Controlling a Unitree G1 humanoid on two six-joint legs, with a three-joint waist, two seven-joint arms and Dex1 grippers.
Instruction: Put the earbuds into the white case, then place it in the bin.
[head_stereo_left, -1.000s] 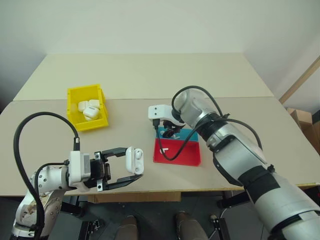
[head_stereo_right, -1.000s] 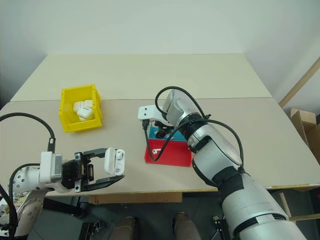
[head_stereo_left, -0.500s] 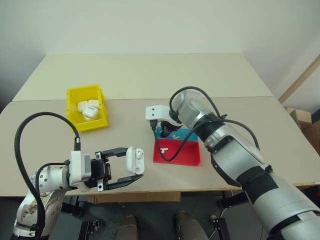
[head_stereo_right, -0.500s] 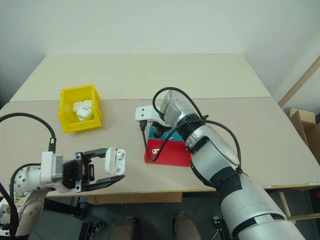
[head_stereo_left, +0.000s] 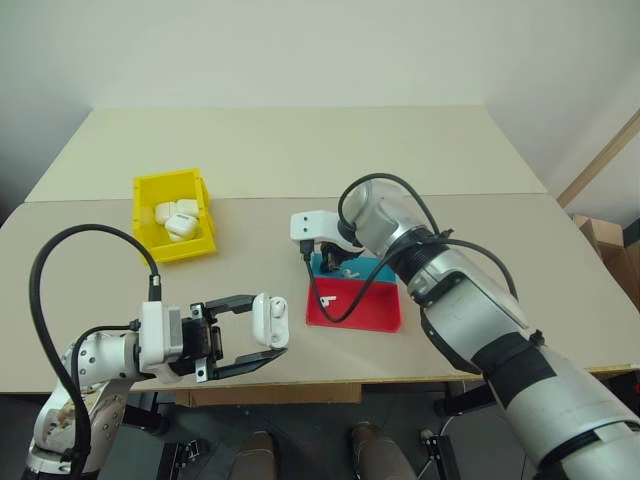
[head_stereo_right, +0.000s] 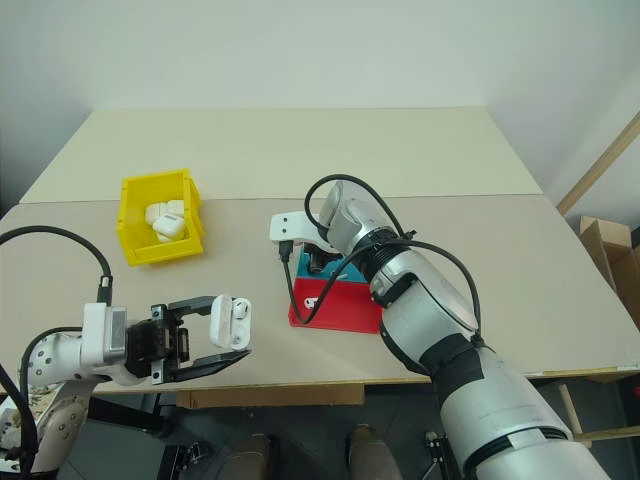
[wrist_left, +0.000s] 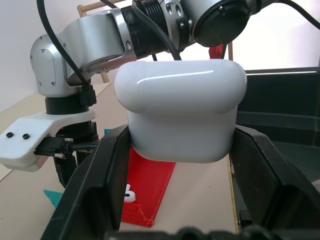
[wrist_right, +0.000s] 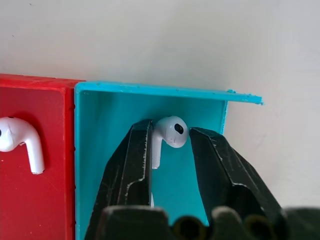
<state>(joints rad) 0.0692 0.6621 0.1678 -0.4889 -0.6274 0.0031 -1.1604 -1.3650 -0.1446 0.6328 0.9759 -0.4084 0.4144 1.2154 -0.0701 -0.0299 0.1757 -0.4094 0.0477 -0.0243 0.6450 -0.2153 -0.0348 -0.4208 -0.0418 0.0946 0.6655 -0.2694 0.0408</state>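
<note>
Now left tool (head_stereo_left: 276, 333) gripping white case (head_stereo_left: 268, 318), right tool (wrist_right: 170, 145) closing around earbud (wrist_right: 169, 134), tray (wrist_right: 100, 105) corner.

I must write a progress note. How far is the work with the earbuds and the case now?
One earbud is already in the case. In hand: the left gripper holds the white case above the table's near edge, and the right gripper's jaws bracket one earbud in the tray's blue half, not visibly clamping it. Left: the earbud at the right gripper goes into the case, then the case into the yellow bin.

White case (head_stereo_left: 268, 318), yellow bin (head_stereo_left: 172, 215)
</note>
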